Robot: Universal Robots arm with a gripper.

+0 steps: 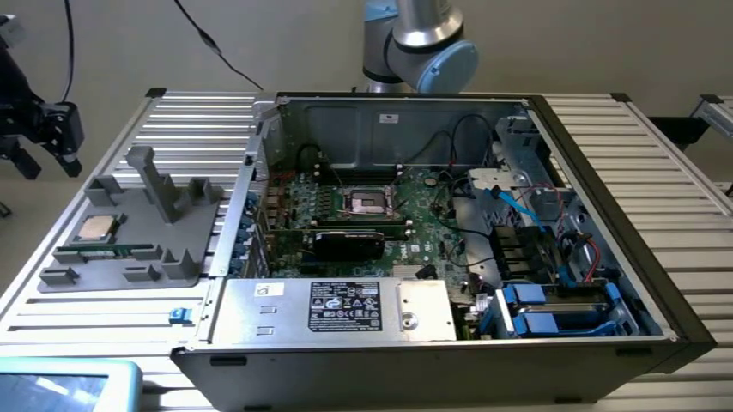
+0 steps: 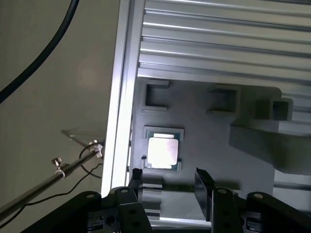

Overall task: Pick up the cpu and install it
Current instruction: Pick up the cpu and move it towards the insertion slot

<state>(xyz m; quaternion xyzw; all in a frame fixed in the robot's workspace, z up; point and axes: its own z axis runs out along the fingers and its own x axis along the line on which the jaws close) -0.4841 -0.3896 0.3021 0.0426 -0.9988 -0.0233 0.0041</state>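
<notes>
Field notes:

- The cpu (image 1: 95,227) lies flat, metal top up, on the grey fixture (image 1: 136,225). That is on the exterior view's left, outside the open computer case (image 1: 390,129) and well apart from the socket (image 1: 369,202).
- The gripper (image 2: 169,180) hovers above the cpu. Its jaws are spread wide with nothing between them.
- Handling, as you should judge it: the cpu is light, thin and stiff. The lid is smooth and likely slippery, and the underside is delicate.
- Take it by two opposite edges of the rim, with the fingers square and the squeeze gentle.
- It seems to sit in a shallow pocket, though the wrist view leaves that uncertain. If so, there is little edge to grip.
</notes>
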